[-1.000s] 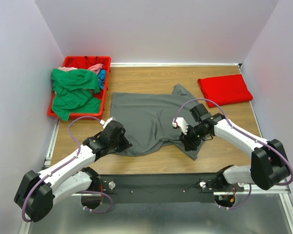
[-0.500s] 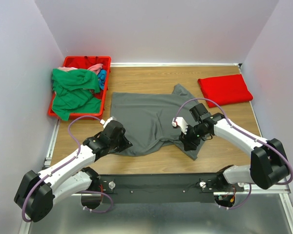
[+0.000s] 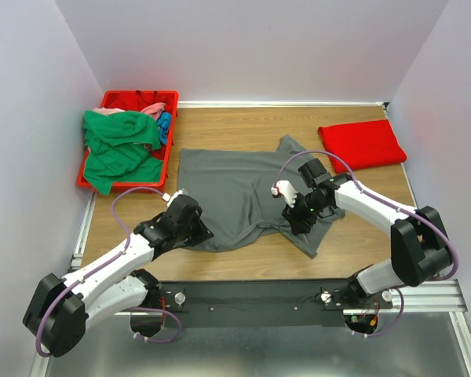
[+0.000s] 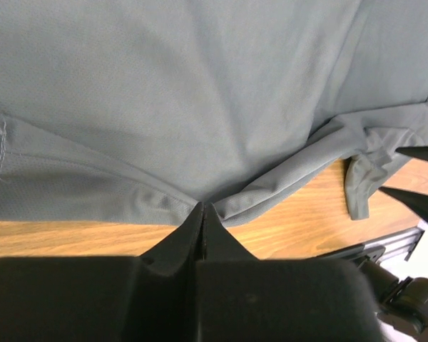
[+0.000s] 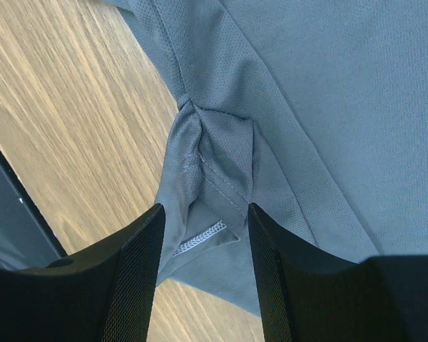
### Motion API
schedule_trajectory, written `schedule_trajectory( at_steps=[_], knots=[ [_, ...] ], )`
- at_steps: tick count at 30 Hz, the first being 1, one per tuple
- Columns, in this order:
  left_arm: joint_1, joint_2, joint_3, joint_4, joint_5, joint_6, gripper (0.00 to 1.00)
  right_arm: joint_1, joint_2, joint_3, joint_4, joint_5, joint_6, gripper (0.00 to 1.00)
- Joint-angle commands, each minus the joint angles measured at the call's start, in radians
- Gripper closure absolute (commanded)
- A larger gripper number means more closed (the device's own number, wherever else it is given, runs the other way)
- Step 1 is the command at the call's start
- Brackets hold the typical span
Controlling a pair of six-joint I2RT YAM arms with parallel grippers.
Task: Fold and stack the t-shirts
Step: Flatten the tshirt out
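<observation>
A dark grey t-shirt (image 3: 235,188) lies spread on the wooden table. My left gripper (image 3: 198,233) is shut on its near hem; in the left wrist view the closed tips (image 4: 202,208) pinch the grey cloth (image 4: 200,92). My right gripper (image 3: 294,221) is open over the bunched near right sleeve; in the right wrist view the fingers (image 5: 139,249) straddle a fold of grey cloth (image 5: 221,157) without closing on it. A folded bright red t-shirt (image 3: 361,144) lies at the far right. A green t-shirt (image 3: 119,149), a pink one (image 3: 151,108) and a blue one (image 3: 164,124) sit in the bin.
The red plastic bin (image 3: 137,98) stands at the far left, with the green cloth hanging over its near rim. A black rail (image 3: 251,294) runs along the near table edge. White walls close in on three sides.
My right gripper has moved a little left and further from me over the sleeve. The left arm and the shirt body have barely moved.
</observation>
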Motion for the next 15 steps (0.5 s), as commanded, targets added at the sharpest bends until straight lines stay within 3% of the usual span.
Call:
schedule_trajectory(
  at_steps=[1,2,5,15],
  knots=[
    [-0.005,0.029,-0.021,-0.024,0.052,0.01,0.81,0.005,0.009,0.011,0.026,0.018,0.014,0.42],
    [-0.005,0.056,-0.013,-0.036,0.054,0.022,0.68,0.005,0.006,0.005,0.027,0.018,0.014,0.42],
    [-0.006,0.104,0.006,-0.062,0.068,0.05,0.52,0.005,0.003,-0.006,0.04,0.013,0.019,0.42],
    [-0.008,0.214,0.053,-0.076,0.022,0.056,0.51,0.005,0.009,-0.017,0.055,0.007,0.019,0.42]
  ],
)
